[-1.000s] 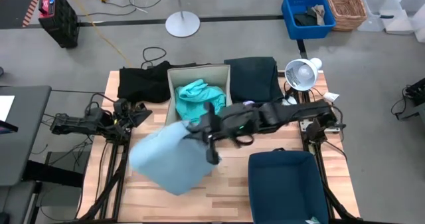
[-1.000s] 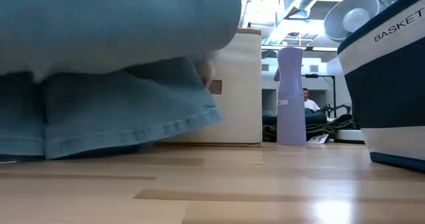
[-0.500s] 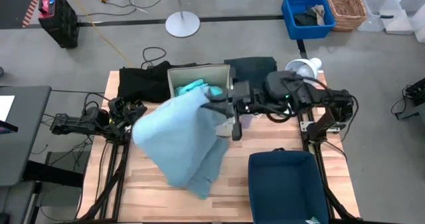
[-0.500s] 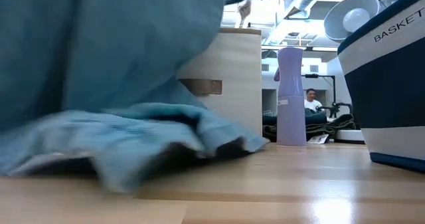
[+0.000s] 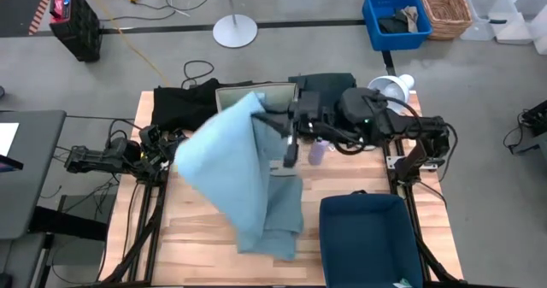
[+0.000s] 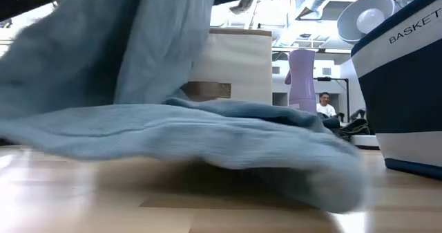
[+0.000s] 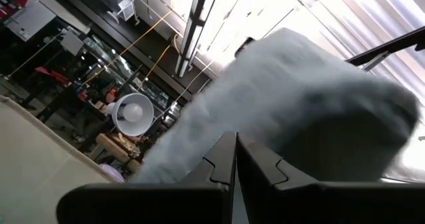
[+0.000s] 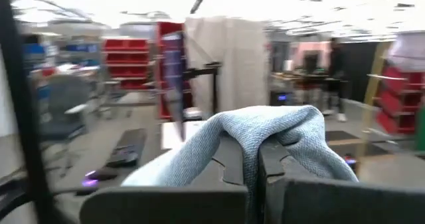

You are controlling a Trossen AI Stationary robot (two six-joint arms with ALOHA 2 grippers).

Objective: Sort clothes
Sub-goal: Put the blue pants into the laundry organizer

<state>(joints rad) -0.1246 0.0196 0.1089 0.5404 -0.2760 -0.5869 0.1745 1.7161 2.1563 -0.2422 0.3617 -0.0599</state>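
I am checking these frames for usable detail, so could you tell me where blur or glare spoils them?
Low view: the pale blue garment is smeared and hides most of the table. Left wrist view: bright glare fills the corner behind the blurred garment. Right wrist view: the room is soft and the ceiling washed out, while the cloth in the right gripper is sharp. High view: mostly clear.

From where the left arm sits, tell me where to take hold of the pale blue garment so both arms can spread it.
Probably the lower hem of the pale blue garment, which lies slack on the table near the front edge. The right gripper is shut on its top fold, over the beige box, so the cloth hangs in a slope. Come in low from the left; the left gripper is shut and would need opening.
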